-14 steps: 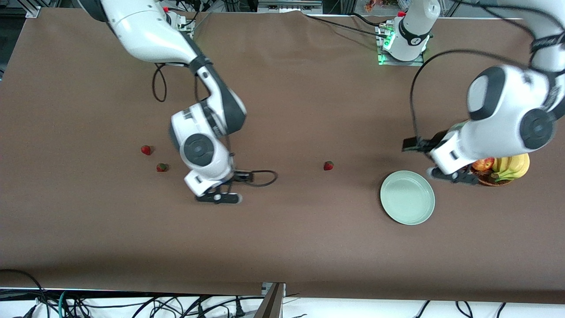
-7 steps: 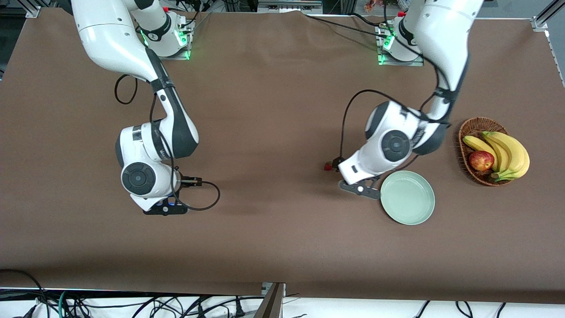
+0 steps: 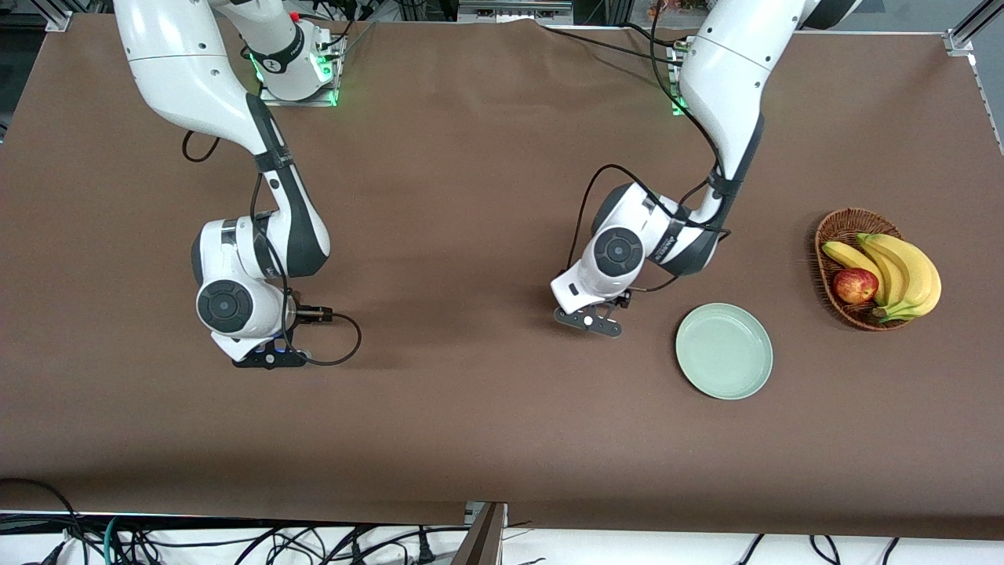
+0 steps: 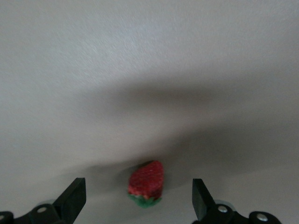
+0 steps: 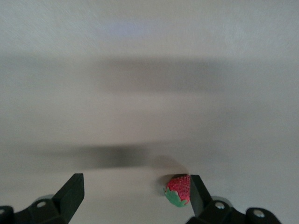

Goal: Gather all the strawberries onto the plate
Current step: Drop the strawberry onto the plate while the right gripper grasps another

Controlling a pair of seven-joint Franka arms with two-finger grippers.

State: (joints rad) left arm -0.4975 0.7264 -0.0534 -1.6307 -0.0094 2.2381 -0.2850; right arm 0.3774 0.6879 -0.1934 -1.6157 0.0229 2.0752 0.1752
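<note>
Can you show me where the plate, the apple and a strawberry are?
plate (image 3: 724,350): front view, on the bare pale green middle.
apple (image 3: 855,286): front view, on its red skin, in the basket.
strawberry (image 4: 147,180): left wrist view, on its red body between the open fingers.

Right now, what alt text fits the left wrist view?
A small red strawberry with a green cap lies on the table, centred between the open left gripper's two dark fingers, untouched.
</note>
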